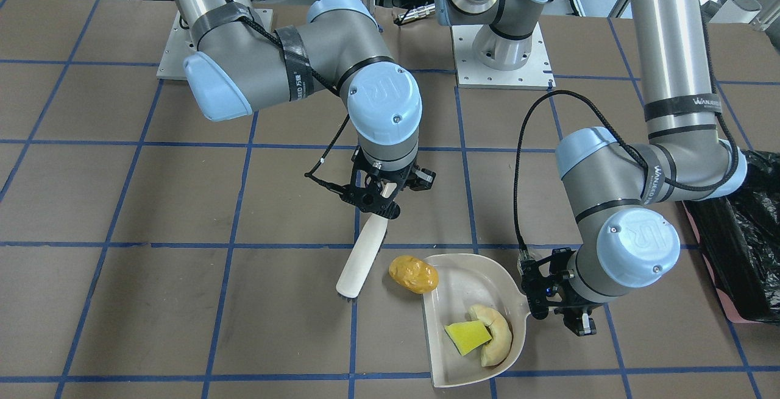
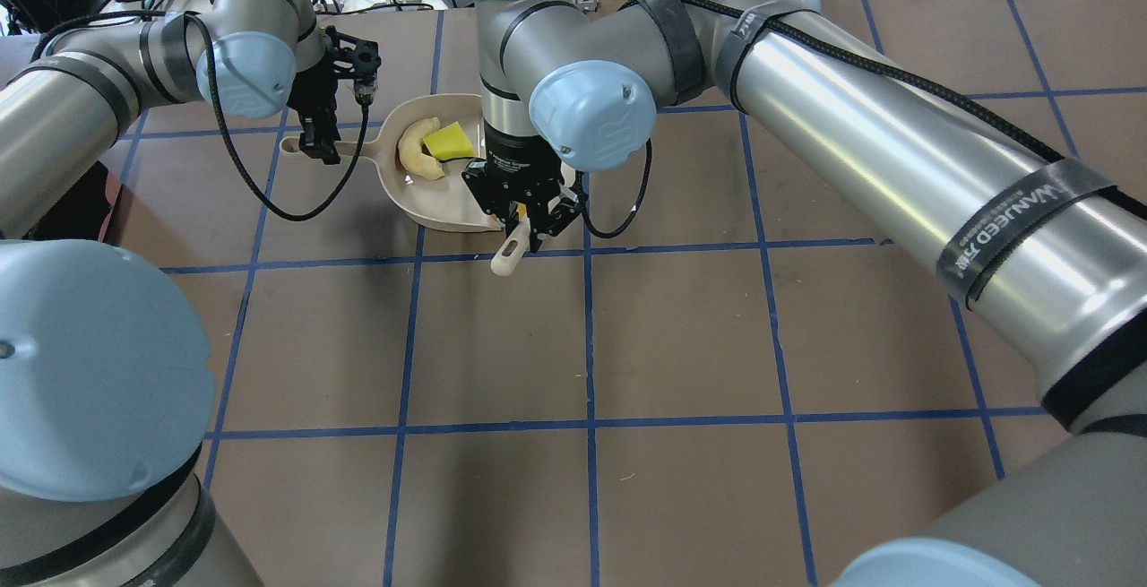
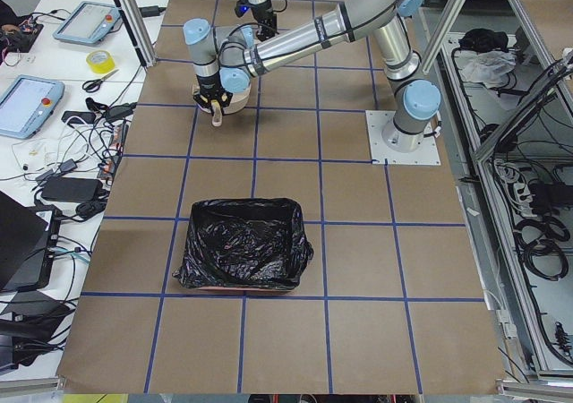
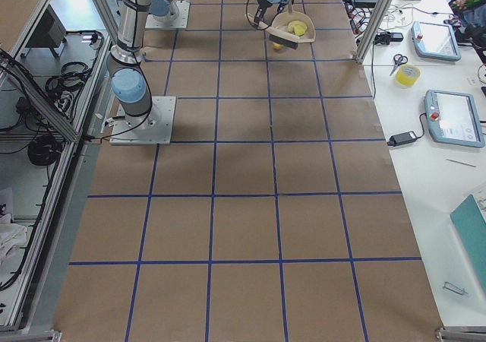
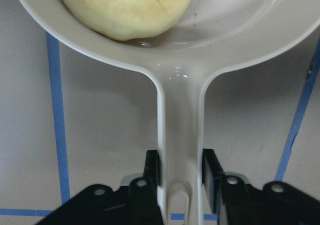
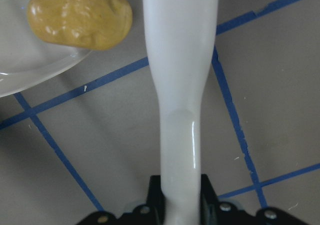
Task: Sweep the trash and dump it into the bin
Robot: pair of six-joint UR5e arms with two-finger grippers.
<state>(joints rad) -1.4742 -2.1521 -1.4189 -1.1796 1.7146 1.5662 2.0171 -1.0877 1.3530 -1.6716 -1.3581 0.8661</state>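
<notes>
**Two pieces in the dustpan, one at its lip**

A yellow-and-green sponge wedge (image 1: 466, 337) and a pale crescent slice (image 1: 496, 335) lie touching inside the beige dustpan (image 1: 463, 277). The left tool (image 5: 180, 175) is clamped on the dustpan's handle. A golden-brown potato lump (image 1: 414, 274) sits at the pan's open lip on the desk (image 1: 122, 204). Just beside it is a white brush (image 1: 361, 259), its handle gripped by the right tool (image 6: 181, 190). The black-lined bin (image 3: 242, 242) stands well apart.

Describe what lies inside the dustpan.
Inside the dustpan lie a yellow-green sponge and a pale crescent slice, touching. The potato sits at its open edge, not inside. The pan floor beneath the sponge is hidden.
</notes>
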